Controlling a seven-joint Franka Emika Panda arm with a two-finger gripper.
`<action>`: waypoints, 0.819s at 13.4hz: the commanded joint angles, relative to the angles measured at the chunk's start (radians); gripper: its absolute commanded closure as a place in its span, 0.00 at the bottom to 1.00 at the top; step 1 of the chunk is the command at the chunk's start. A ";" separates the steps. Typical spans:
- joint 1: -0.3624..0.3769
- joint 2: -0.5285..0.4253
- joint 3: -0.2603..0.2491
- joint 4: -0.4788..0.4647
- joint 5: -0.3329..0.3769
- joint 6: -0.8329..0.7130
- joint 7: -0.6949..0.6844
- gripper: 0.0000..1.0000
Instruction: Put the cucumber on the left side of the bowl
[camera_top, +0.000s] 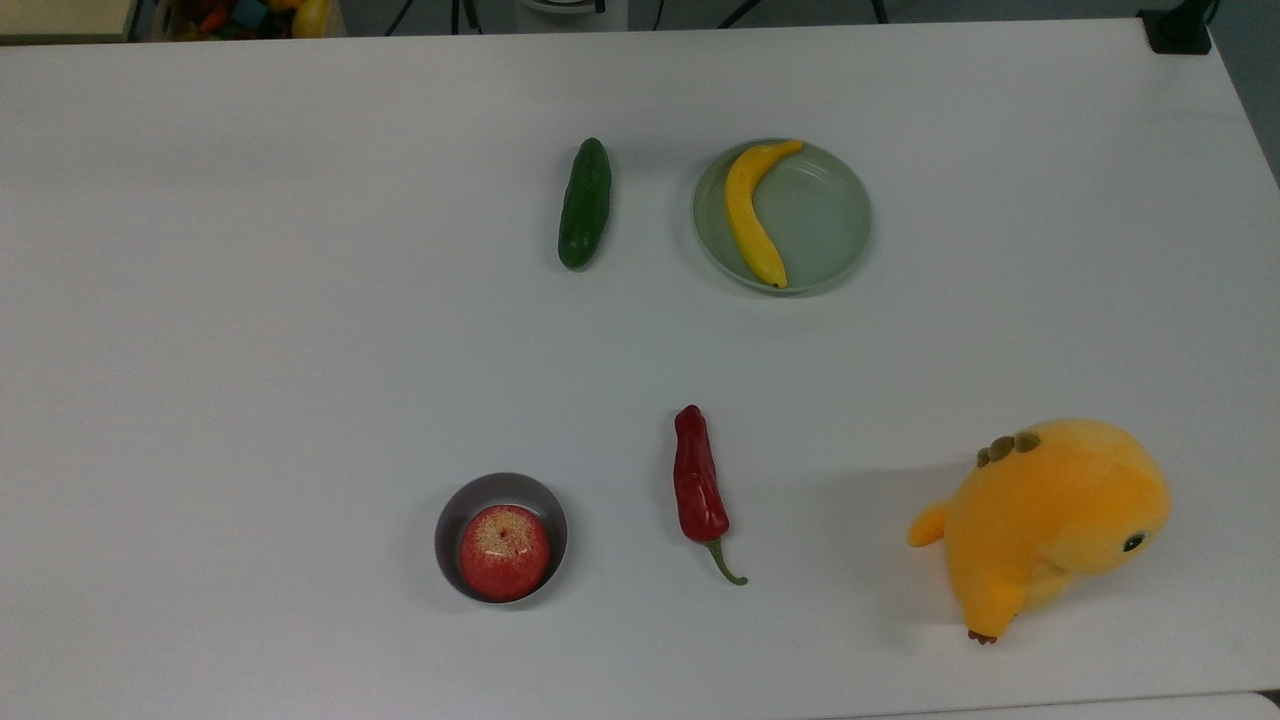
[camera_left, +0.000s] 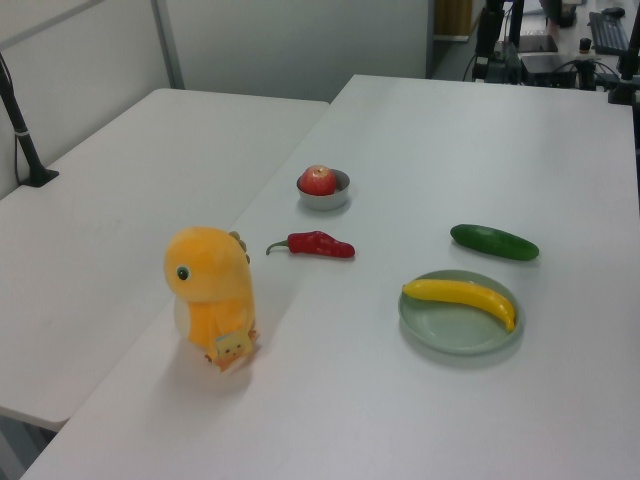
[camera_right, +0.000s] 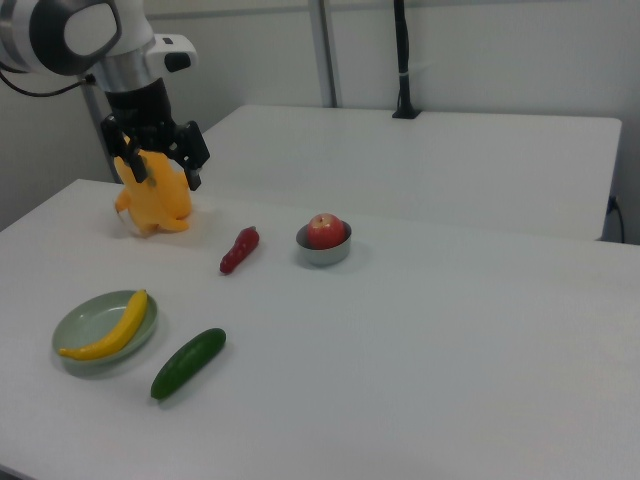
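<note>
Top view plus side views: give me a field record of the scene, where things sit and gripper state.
cucumber: lying on the table, apart from the plate, to the top view's left of it
bowl: grey, holds an apple
plate: pale green, holds a banana
chili pepper: on the table between bowl and plush toy in the top view
gripper: open, empty, raised in front of the plush toy in the right view
task status: cucumber not yet beside the bowl
</note>
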 joint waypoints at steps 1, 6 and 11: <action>0.007 -0.012 0.003 -0.023 -0.002 0.028 0.004 0.00; 0.007 -0.014 0.003 -0.024 -0.002 0.028 0.005 0.00; 0.007 -0.014 0.003 -0.046 -0.002 0.014 -0.010 0.00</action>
